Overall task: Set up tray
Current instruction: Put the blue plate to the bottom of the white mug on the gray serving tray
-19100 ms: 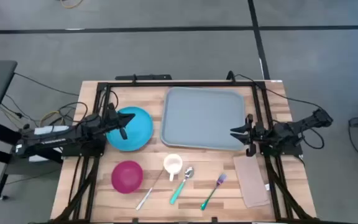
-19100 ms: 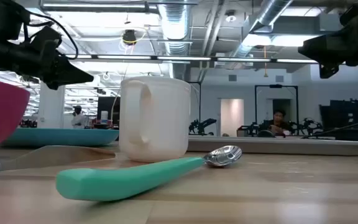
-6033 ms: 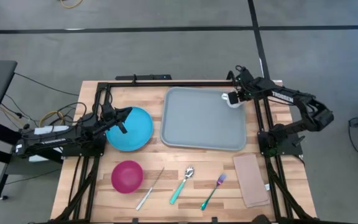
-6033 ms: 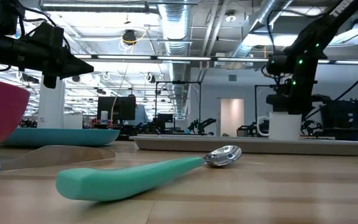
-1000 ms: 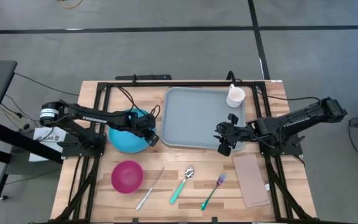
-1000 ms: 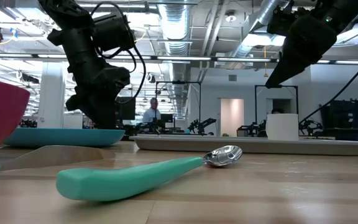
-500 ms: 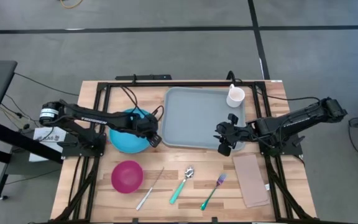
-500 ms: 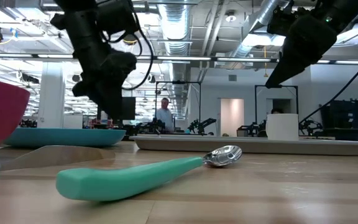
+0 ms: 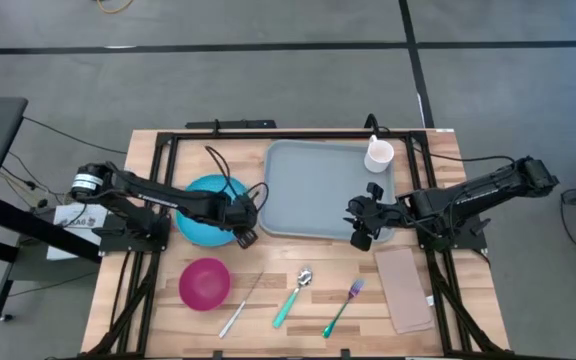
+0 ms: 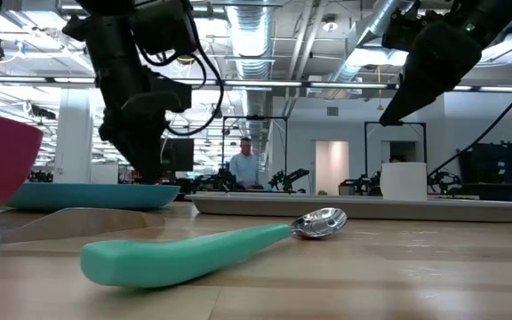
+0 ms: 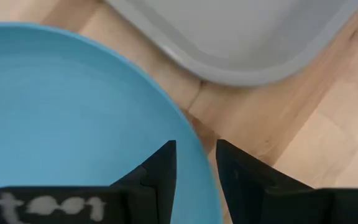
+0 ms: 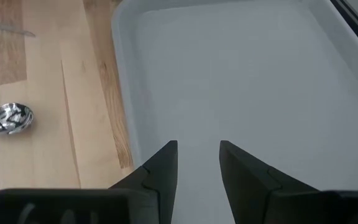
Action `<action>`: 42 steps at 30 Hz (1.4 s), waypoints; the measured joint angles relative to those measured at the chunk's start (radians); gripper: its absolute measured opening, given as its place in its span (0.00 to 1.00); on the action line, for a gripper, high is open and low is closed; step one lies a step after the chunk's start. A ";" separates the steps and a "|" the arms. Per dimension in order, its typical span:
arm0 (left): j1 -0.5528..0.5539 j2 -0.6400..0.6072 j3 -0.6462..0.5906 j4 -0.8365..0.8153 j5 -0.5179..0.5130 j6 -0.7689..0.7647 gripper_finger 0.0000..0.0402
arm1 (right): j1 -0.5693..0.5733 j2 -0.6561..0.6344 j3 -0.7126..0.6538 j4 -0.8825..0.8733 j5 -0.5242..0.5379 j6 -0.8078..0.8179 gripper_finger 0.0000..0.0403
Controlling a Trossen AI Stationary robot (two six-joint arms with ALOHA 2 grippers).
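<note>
The grey-blue tray (image 9: 313, 190) lies flat at the table's far middle, with a white mug (image 9: 378, 155) standing in its far right corner. A blue plate (image 9: 203, 205) lies flat on the table left of the tray. My left gripper (image 9: 243, 232) is down at the plate's near right rim. In the left wrist view (image 11: 196, 155) it is open, one finger over the plate (image 11: 73, 112) and one outside it. My right gripper (image 9: 360, 222) hovers open and empty above the tray's near right part (image 12: 241, 81). My left gripper comes at the plate's near right rim (image 11: 194, 140) from above, pointing down, with one finger inside the rim and one outside. Wood shows between the rim and the outer finger (image 11: 235, 171). I cannot tell whether either finger touches the plate, which lies flat on the table.
Along the table's near side lie a pink bowl (image 9: 204, 283), a knife (image 9: 240, 305), a teal-handled spoon (image 9: 290, 297), a fork (image 9: 343, 305) and a tan napkin (image 9: 403, 290). A person (image 10: 244, 169) stands in the room beyond the table.
My left gripper has shifted a little toward the table's near edge along the plate's right rim and come down to it. The plate has stayed where it was.
</note>
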 joint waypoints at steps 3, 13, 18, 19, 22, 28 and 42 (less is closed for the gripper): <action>-0.009 0.028 0.000 0.001 0.000 -0.002 0.25 | 0.000 0.000 0.000 0.000 0.000 0.000 0.28; -0.012 0.098 0.000 -0.004 -0.017 0.001 0.24 | 0.000 0.000 0.000 0.000 0.000 0.000 0.28; -0.012 0.098 0.000 -0.017 -0.051 0.002 0.09 | 0.000 0.000 0.000 0.000 0.000 0.000 0.28; -0.012 0.098 0.000 -0.018 -0.064 0.004 0.05 | 0.000 0.000 0.000 0.000 0.000 0.000 0.28; -0.018 0.097 0.002 -0.019 -0.094 0.014 0.02 | 0.000 0.000 0.000 0.000 0.000 0.000 0.28; -0.064 0.097 0.134 -0.210 -0.174 -0.013 0.00 | 0.000 0.000 0.000 0.000 0.000 0.000 0.28; -0.103 0.126 0.323 0.239 -0.202 0.650 0.00 | 0.009 -0.002 0.001 -0.042 0.000 0.069 0.28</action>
